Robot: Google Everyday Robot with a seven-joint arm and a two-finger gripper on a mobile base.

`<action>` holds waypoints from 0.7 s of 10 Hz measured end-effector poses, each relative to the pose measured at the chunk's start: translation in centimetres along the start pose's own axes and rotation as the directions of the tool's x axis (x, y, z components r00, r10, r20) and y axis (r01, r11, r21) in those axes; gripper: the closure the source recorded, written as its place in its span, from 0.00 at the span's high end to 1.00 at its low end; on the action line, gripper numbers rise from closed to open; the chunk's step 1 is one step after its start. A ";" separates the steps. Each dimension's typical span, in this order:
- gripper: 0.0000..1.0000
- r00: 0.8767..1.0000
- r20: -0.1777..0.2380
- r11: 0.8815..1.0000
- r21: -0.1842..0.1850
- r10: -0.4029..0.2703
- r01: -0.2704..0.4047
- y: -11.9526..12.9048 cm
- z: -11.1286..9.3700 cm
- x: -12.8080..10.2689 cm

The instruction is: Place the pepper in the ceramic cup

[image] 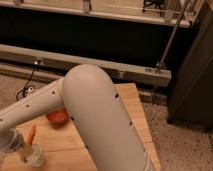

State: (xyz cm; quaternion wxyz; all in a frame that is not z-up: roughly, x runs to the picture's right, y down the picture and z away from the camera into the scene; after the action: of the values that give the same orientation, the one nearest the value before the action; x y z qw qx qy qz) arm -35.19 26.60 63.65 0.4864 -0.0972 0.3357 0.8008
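here, pepper [31, 134] upright beside end effector [14, 145] at lower left, grip state unclear

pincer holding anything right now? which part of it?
Cannot be told: the pincer sits at the lower left, beside the pepper, which stands tilted over the ceramic cup; contact isn't visible.
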 end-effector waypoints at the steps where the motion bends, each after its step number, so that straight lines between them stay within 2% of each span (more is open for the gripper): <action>1: 0.56 1.000 0.002 1.000 0.013 0.012 -0.012 -0.2 0.2 0.0; 2: 0.62 1.000 0.005 1.000 0.019 0.017 -0.017 -0.3 0.4 -0.1; 3: 0.79 0.998 0.019 0.997 0.048 0.055 -0.056 -1.3 1.0 -0.9; 5: 0.80 0.996 0.024 0.995 0.060 0.083 -0.084 -1.8 1.4 -1.4; 7: 0.80 0.995 0.017 0.994 0.047 0.100 -0.101 -1.5 1.3 -1.5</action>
State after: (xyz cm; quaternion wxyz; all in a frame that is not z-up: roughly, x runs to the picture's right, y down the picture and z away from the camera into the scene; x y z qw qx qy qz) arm -32.94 26.82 64.75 0.4502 -0.0626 0.3554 0.8168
